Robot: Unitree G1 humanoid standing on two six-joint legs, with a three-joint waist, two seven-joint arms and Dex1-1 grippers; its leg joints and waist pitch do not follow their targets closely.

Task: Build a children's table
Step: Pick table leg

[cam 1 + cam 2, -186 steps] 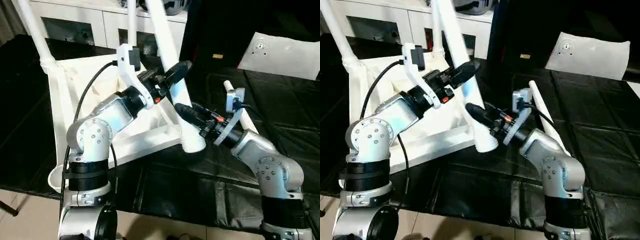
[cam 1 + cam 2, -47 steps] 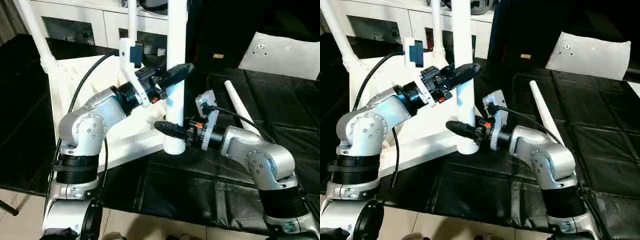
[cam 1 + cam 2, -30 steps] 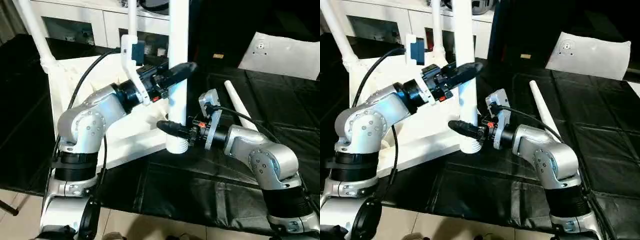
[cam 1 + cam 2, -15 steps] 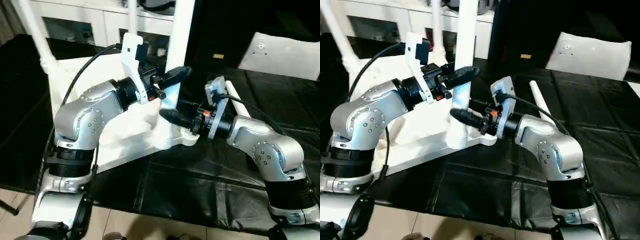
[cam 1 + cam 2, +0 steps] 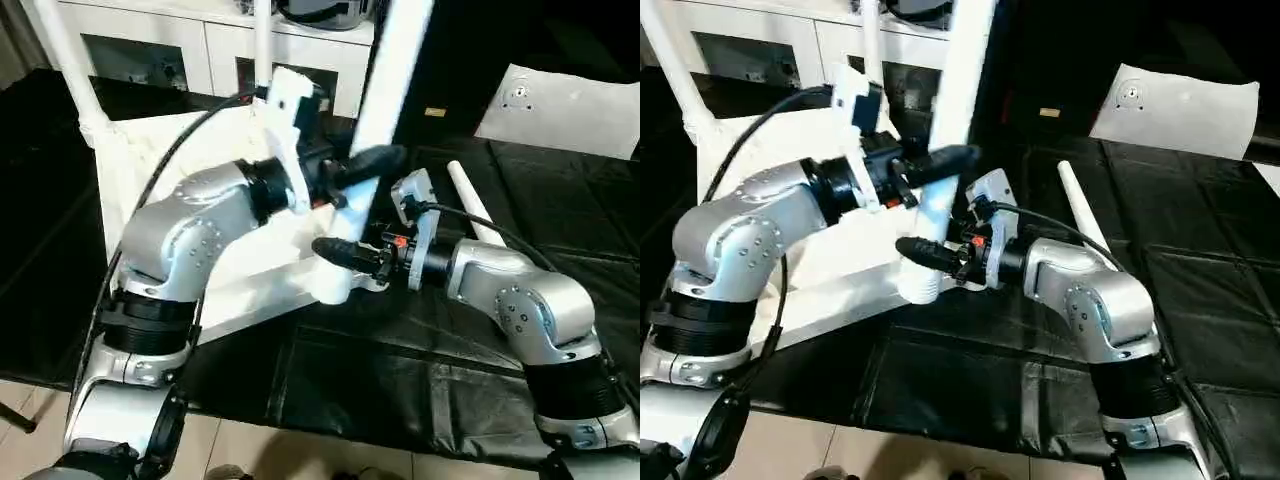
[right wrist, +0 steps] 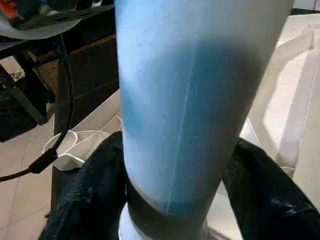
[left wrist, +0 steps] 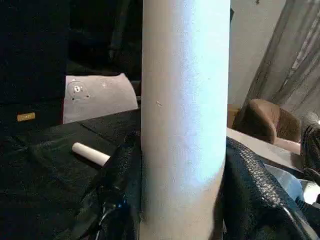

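The children's table [image 5: 215, 290] lies upside down on a black-covered surface [image 5: 400, 370], its ribbed underside facing up, with two legs already standing from the far corner sockets: one at the far left corner [image 5: 62, 50] and another [image 5: 262, 40] further right. A third leg [image 5: 385, 90] is held nearly upright, leaning slightly, with its thick lower end [image 5: 335, 285] at the near right corner of the top. The left gripper [image 5: 365, 165] grips this leg partway up, its black fingers [image 7: 250, 190] pressed on either side of the tube. The right gripper [image 5: 335, 250] clasps the same leg lower down, near its base, one finger [image 6: 85, 195] on each side. The fourth leg [image 5: 470, 200] lies loose on the black surface to the right, well apart from the top. Beyond it rests a flat white panel [image 5: 565, 105] with a small round fitting. A white cabinet [image 5: 200, 45] with glass doors stands behind the table
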